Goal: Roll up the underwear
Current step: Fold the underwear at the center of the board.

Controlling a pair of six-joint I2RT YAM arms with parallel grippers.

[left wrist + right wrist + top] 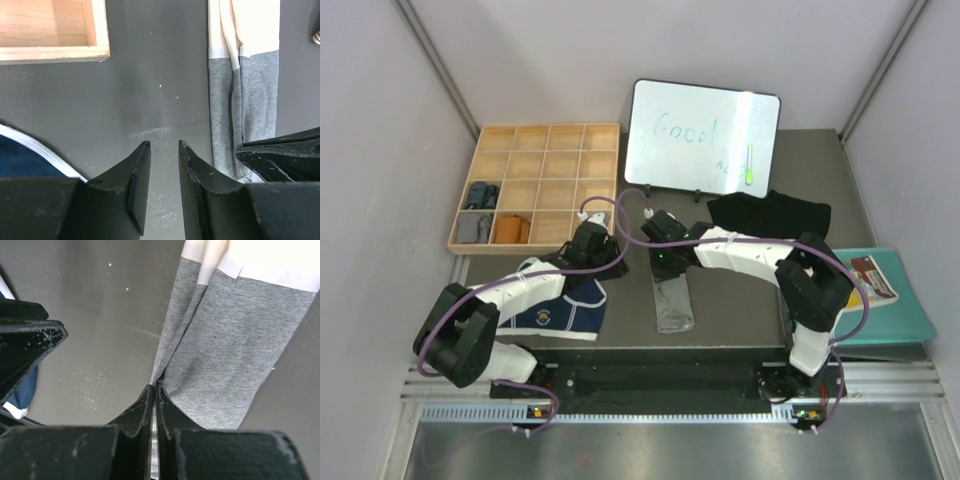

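Note:
The grey underwear (673, 300) with a cream waistband lies folded into a long narrow strip at the table's middle. My right gripper (154, 386) is shut, its tips pinching the left fold edge of the grey cloth (235, 340). My left gripper (163, 144) is open a little over bare table, nothing between its fingers, just left of the grey strip (250, 100). The navy underwear (565, 310) with white trim lies flat under the left arm. The black underwear (770, 213) lies at the back right. In the top view both grippers, left (607, 262) and right (663, 265), sit close together.
A wooden compartment tray (535, 135) stands at the back left, with dark rolled cloth (480, 195) and an orange item (510, 230) in its left cells. A whiteboard (705, 135) leans at the back. A teal folder (895, 310) lies at the right edge.

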